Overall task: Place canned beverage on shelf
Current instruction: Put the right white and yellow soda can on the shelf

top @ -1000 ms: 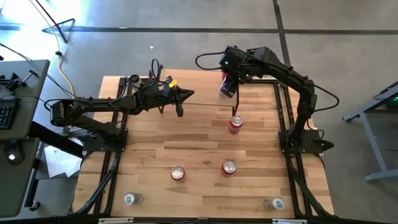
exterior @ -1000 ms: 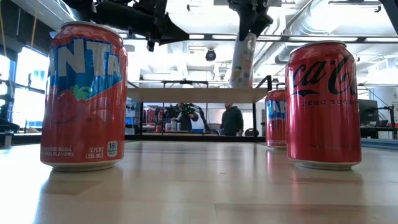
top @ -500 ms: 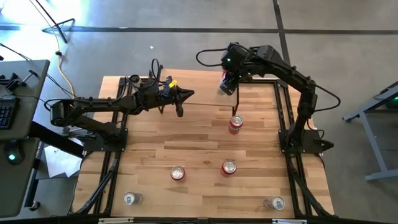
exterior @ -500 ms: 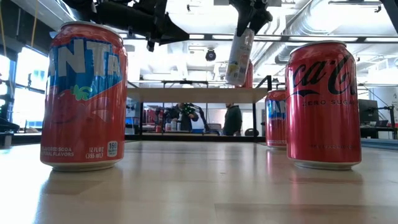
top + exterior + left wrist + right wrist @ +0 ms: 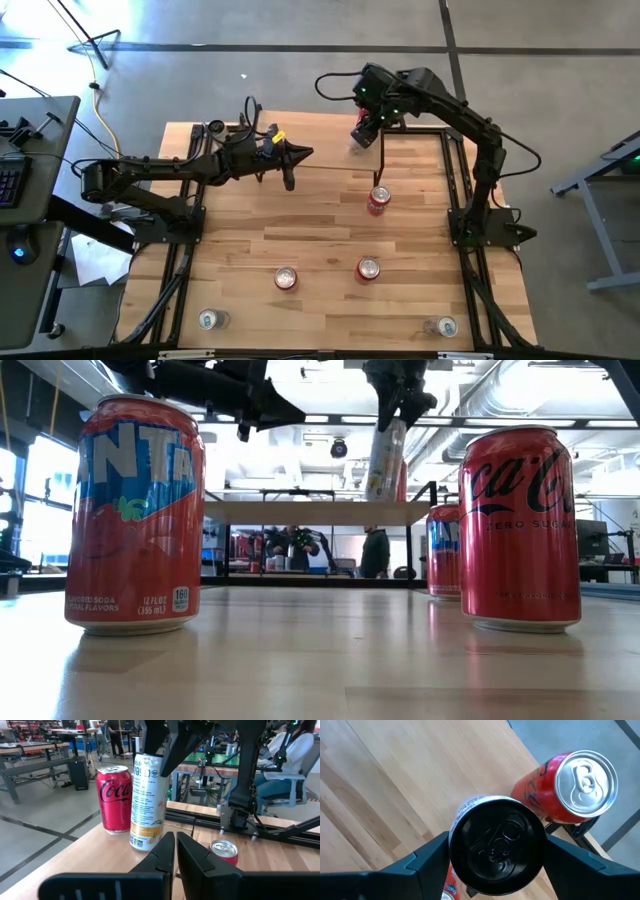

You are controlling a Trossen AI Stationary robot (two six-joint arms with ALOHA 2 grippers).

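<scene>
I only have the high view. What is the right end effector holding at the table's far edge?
Observer: The right end effector grips a tall white can with a black lid.
Operator: Is it down on the shelf?
Observer: In the low view it hangs tilted, its base about level with the shelf top; I cannot tell if it touches.
Operator: Anything up there already?
Observer: Yes, a red Coca-Cola can stands upright right beside it.

Glossy metal cans (image 5: pixel 520 525); pale, smooth wooden shelf (image 5: pixel 315 512) top; satin wood-grain table (image 5: pixel 320 230); matt black fingers (image 5: pixel 427 862).
</scene>
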